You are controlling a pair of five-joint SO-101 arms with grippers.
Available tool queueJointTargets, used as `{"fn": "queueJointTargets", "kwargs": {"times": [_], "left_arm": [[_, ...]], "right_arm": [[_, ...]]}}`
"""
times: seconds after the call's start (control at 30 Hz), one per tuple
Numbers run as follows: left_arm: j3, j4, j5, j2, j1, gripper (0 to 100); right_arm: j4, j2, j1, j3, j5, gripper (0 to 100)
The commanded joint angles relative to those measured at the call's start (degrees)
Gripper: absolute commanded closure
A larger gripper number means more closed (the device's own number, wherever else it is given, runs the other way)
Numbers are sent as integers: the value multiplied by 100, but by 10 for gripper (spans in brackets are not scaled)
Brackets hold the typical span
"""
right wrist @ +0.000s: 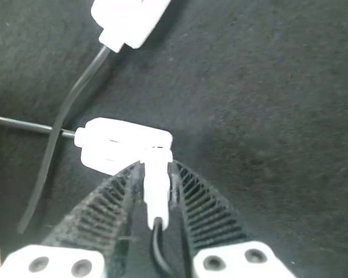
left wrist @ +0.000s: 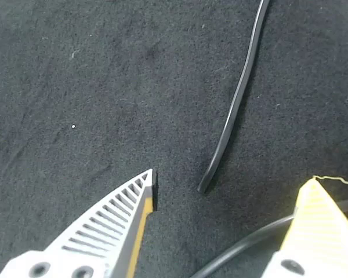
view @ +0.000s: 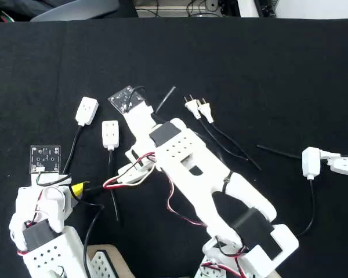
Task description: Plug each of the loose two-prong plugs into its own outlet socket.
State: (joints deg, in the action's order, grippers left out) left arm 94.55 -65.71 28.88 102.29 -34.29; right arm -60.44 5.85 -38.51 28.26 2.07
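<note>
Pinching a small white two-prong plug (right wrist: pixel 156 194) between nearly closed black fingers, the right gripper (right wrist: pixel 156 174) holds it in the air, short of a white rectangular outlet socket (right wrist: pixel 120 145) lying on the black cloth table (right wrist: pixel 267 87); the prongs are hidden. A second white outlet socket (right wrist: pixel 130 20) lies near it. In the high view, a pair of loose white plugs (view: pixel 192 106) rests side by side, well apart from both sockets. The left gripper (left wrist: pixel 229 176) hangs wide open and empty above the cloth, beside a thin black cable end (left wrist: pixel 211 174).
</note>
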Motion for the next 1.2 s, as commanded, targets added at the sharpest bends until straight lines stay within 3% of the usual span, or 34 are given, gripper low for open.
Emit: {"fn": "queueJointTargets", "kwargs": {"times": [0.0,0.37,1.17], "left_arm": [[-31,97,62,9,40,626],[-31,114,62,9,40,626],[-22,114,62,9,48,626]], "right_arm": [[105,-136,-193,-66,44,987],[-642,-1015,-193,-796,44,987],[-1371,-1051,185,-892,44,986]]}}
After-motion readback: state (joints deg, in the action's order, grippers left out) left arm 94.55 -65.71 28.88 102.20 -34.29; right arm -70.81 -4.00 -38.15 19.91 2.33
